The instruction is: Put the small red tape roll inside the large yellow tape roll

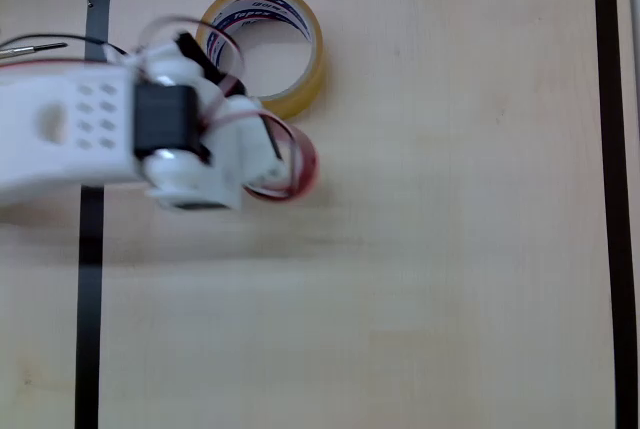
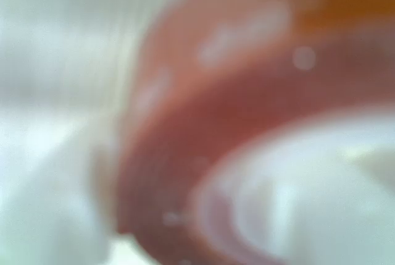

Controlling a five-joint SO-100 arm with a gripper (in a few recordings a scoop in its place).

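Red small red tape roll (image 1: 300,171) is most likely held in the gripper above the table (image 1: 430,249), at five o'clock of the large yellow tape roll (image 1: 268,47); gripper (image 1: 262,159) is over it, wrist view blurred.

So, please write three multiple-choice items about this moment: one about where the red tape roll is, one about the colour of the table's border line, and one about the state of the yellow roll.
1. Where is the small red tape roll in the overhead view?
A. inside the yellow roll
B. above the table just below the yellow roll, at the gripper
C. outside the border

2. What colour is the border tape on the table?
A. black
B. blue
C. green

3. What is the state of the large yellow tape roll?
A. held in the air
B. stacked on the red roll
C. resting on the table with nothing in its hole

Answers:
1 B, it lies outside the yellow ring.
2 A, the lines are black.
3 C, bare wood shows through its hole.
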